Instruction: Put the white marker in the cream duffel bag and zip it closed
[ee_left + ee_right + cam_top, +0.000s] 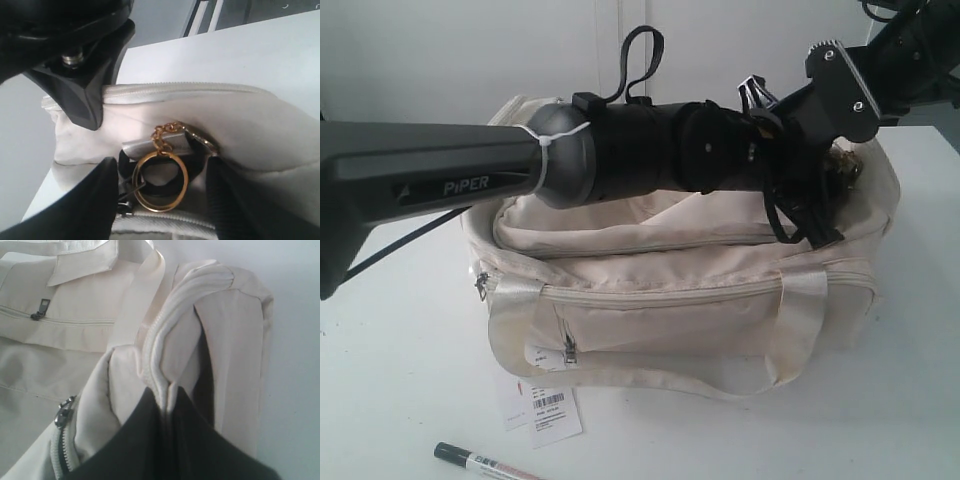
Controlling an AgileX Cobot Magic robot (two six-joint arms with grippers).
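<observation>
The white marker (485,462) with its dark cap lies on the table in front of the cream duffel bag (700,310), outside it. My left arm (620,150) reaches across the top of the bag to its right end. There my left gripper (162,200) is open, its fingers (95,200) standing either side of a gold ring (161,209) that hangs by a chain at the top zipper. My right gripper (169,395) is shut on the bag's zipper edge (155,345) at that same end, holding the fabric up. The top opening gapes along the front.
A white barcode tag (552,412) hangs from the front pocket beside its zip pull (569,352). A glossy handle (800,320) droops over the front. The right arm's black body (840,85) is above the bag's right end. White table (400,380) lies all round.
</observation>
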